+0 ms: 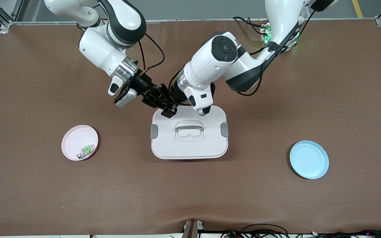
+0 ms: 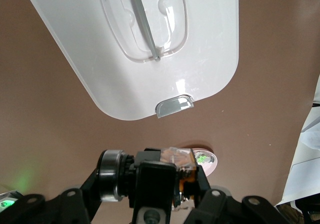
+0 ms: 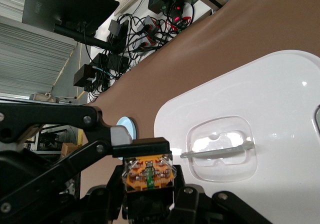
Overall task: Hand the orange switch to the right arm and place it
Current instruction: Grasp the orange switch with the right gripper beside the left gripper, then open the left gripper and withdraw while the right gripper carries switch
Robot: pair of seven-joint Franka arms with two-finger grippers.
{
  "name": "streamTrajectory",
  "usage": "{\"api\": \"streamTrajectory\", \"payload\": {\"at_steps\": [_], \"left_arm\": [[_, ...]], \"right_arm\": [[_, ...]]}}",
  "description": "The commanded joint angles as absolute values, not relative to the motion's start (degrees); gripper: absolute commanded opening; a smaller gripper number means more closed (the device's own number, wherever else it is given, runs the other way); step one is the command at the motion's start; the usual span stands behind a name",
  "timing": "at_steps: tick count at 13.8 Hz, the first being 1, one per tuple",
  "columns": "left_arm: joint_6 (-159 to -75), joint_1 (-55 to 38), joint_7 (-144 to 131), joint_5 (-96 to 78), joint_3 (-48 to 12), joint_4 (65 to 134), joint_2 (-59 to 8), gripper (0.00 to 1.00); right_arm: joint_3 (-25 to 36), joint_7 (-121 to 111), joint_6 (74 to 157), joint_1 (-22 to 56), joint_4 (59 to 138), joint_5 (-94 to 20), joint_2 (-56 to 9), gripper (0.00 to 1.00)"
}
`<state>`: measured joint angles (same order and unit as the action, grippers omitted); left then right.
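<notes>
Handover: I have both the left gripper [image 1: 170, 106] and right gripper [image 1: 157, 99] clamped on the orange switch [image 3: 149, 173], over the white box's [image 1: 190, 145] 11 o'clock corner, so it cannot drop.

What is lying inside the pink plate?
In the pink plate lies one small green-and-white part with a silvery end, near the rim closest to the front camera. Nothing else shows there; what the part covers stays hidden.

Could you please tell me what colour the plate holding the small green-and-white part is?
Pale pink plate; the front view shows it best.
</notes>
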<state>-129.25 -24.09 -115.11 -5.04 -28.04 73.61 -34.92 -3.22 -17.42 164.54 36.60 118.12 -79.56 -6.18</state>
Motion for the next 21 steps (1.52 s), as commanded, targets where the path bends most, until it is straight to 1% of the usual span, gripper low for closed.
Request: {"api": "streamTrajectory", "payload": {"at_steps": [1, 2, 3, 4, 5, 6, 7, 12, 14, 16, 18, 21], "left_arm": [[-129.46, -24.35, -115.4, -5.98, -27.95, 72.6, -35.16, 0.0], [-129.46, -24.35, -115.4, -5.98, -27.95, 72.6, -35.16, 0.01], [-129.46, -24.35, -115.4, -5.98, -27.95, 72.6, -35.16, 0.08], [-129.46, -24.26, -115.4, -5.98, -27.95, 72.6, -35.07, 0.19], [-129.46, -24.17, -115.49, -5.98, -27.95, 72.6, -35.07, 0.26], [-129.46, -24.17, -115.58, -5.98, -27.95, 72.6, -34.98, 0.47], [-129.46, -24.26, -115.75, -5.98, -27.86, 72.6, -34.98, 0.99], [-129.29, -23.82, -115.66, -5.8, -27.77, 72.6, -34.37, 1.0], [-128.85, -21.98, -115.49, -5.71, -27.25, 72.68, -32.62, 1.0], [-127.54, -19.52, -114.96, -5.36, -27.25, 72.69, -31.73, 1.0], [-126.31, -17.24, -113.92, -5.1, -27.16, 72.69, -30.86, 1.0], [-120.43, -12.32, -107.25, -4.75, -27.07, 72.69, -29.71, 1.0]], "right_arm": [[-2.72, -18.19, 165.23, 37.35, 117.07, -81.65, -7.03, 0.0], [-2.72, -18.28, 165.15, 37.35, 117.07, -81.65, -7.03, 0.0], [-2.72, -18.46, 165.06, 37.35, 117.07, -81.56, -7.38, 0.0], [-2.72, -18.72, 165.06, 37.27, 116.98, -81.56, -7.47, 0.0], [-2.72, -18.63, 164.88, 37.27, 116.9, -81.48, -7.47, 0.0], [-2.72, -18.55, 164.88, 37.27, 116.98, -81.47, -7.56, 0.0], [-2.72, -18.54, 164.88, 37.35, 116.98, -81.47, -7.56, 0.0], [-2.64, -18.63, 164.62, 37.35, 116.98, -79.9, -7.56, 0.0], [-2.64, -20.47, 164.53, 37.27, 117.16, -77.1, -7.65, 0.0], [-2.55, -23.54, 164.27, 36.74, 117.25, -71.49, -8.52, 0.0], [-2.37, -23.82, 162.08, 35.78, 117.77, -63.76, -8.7, 0.0], [-2.2, -23.82, 155.07, 31.65, 118.04, -52.16, -8.62, 0.0]]}}
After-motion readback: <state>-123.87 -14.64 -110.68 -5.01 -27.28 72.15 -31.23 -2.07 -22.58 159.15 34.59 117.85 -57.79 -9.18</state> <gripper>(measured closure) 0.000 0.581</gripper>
